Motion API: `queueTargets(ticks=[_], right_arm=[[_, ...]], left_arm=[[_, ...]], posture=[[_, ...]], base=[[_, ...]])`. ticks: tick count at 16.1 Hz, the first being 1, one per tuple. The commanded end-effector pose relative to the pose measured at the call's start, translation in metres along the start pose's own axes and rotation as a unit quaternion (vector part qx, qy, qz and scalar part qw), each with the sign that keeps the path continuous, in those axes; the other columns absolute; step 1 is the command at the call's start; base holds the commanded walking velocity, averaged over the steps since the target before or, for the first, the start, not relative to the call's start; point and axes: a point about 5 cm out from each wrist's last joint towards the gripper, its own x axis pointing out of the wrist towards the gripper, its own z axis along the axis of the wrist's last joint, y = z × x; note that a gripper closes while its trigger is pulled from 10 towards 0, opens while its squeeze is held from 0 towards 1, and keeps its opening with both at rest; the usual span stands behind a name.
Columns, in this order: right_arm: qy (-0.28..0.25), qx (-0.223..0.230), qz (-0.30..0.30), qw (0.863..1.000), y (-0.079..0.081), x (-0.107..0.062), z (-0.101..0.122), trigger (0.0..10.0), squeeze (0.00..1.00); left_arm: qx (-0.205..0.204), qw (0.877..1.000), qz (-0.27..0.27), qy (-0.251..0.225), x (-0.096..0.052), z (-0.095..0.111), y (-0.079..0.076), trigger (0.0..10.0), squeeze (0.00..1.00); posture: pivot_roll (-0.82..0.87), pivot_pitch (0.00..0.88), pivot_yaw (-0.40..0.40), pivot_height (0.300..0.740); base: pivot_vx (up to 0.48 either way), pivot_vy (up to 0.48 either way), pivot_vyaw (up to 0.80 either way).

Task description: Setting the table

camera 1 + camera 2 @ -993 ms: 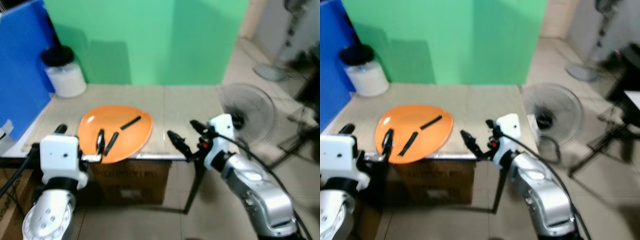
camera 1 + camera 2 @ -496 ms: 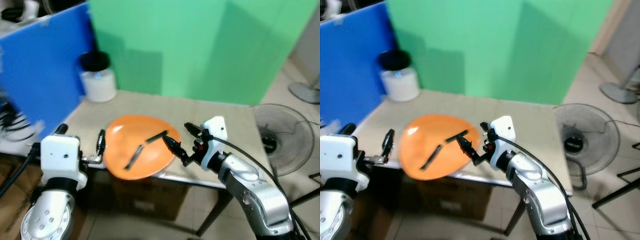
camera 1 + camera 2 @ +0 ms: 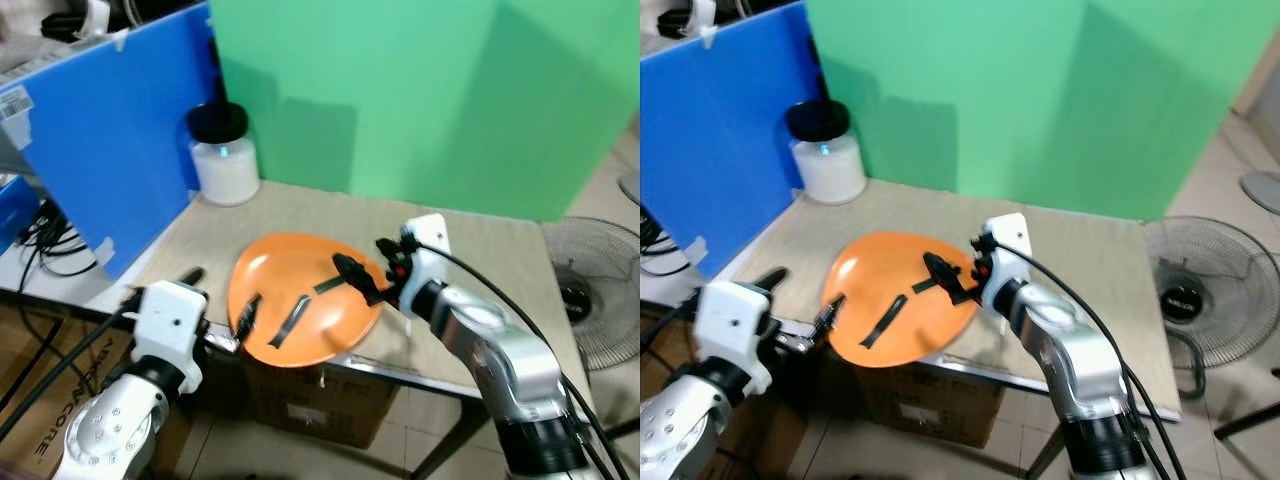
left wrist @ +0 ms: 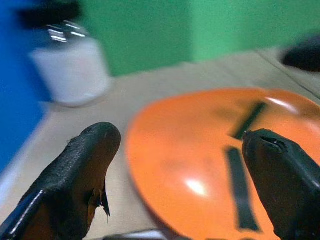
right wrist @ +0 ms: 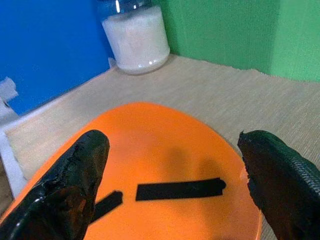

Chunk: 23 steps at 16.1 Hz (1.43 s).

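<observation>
Orange plate (image 3: 300,315) with two black strips (image 3: 290,322), lying at the table's (image 3: 480,250) front edge, its near rim overhanging that edge. You see the right gripper (image 3: 362,279) over the plate's right rim, fingers spread; from the head views you cannot tell whether they touch the plate. The left gripper (image 3: 246,315) sits at the plate's left front rim, at the table edge, fingers spread apart with the rim between them in the left wrist view; contact cannot be judged.

Surroundings: a jar (image 3: 224,158) with white contents and a black lid stands at the table's back left corner, well apart from the plate. A blue panel (image 3: 110,140) runs along the left edge, a green screen (image 3: 420,100) along the back. Under the front edge, a cardboard box (image 3: 320,405). On the floor to the right, a fan (image 3: 1215,290).

Views compared: the right wrist view gives you the far strip (image 5: 179,189) end to end between the finger pads (image 5: 75,185), with the jar (image 5: 135,37) beyond. The left wrist view is blurred; it shows both strips (image 4: 240,187) and the jar (image 4: 70,70) past the plate (image 4: 200,155).
</observation>
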Motion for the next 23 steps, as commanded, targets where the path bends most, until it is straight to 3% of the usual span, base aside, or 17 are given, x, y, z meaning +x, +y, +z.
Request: queueTargets(ticks=[1, 5, 7, 12, 15, 21, 23], right_arm=[[0.005, 0.015, 0.014, 1.000, -0.001, 0.006, 0.004, 10.0, 0.00], [0.015, 0.017, -0.002, 1.000, -0.009, 0.020, 0.004, 10.0, 0.00], [0.007, 0.041, -0.018, 0.999, -0.015, 0.022, 0.005, 10.0, 0.00], [-0.001, 0.071, -0.063, 0.995, -0.035, 0.022, 0.006, 10.0, 0.00], [0.052, 0.100, -0.048, 0.992, -0.043, 0.022, -0.008, 10.0, 0.00], [0.098, 0.157, 0.010, 0.983, -0.034, 0.026, -0.029, 10.0, 0.00], [0.084, 0.217, 0.068, 0.970, -0.021, 0.030, -0.032, 10.0, 0.00]], left_arm=[[-0.002, 0.999, -0.039, 0.015, 0.006, -0.009, 0.000, 10.0, 0.00], [0.008, 0.996, -0.070, 0.053, 0.021, -0.036, 0.021, 10.0, 0.00], [0.004, 0.995, -0.074, 0.062, 0.024, -0.046, 0.026, 10.0, 0.00], [-0.007, 0.989, -0.122, 0.078, 0.025, -0.065, 0.019, 10.0, 0.00], [-0.005, 0.987, -0.136, 0.081, 0.025, -0.072, 0.017, 10.0, 0.00], [-0.002, 0.985, -0.151, 0.086, 0.022, -0.080, 0.015, 10.0, 0.00], [-0.002, 0.984, -0.158, 0.087, 0.021, -0.081, 0.013, 10.0, 0.00]], posture=[[-0.03, 0.000, 0.015, 0.740], [-0.03, 0.000, 0.012, 0.740], [-0.04, 0.000, 0.017, 0.740], [-0.06, 0.000, 0.026, 0.740], [-0.06, 0.000, 0.023, 0.740], [-0.06, 0.000, 0.018, 0.740], [-0.06, 0.000, 0.016, 0.740]], base=[[0.000, 0.000, 0.00], [0.000, 0.000, 0.00], [0.000, 0.000, 0.00], [0.000, 0.000, 0.00], [0.000, 0.000, 0.00], [0.000, 0.000, 0.00], [0.000, 0.000, 0.00]])
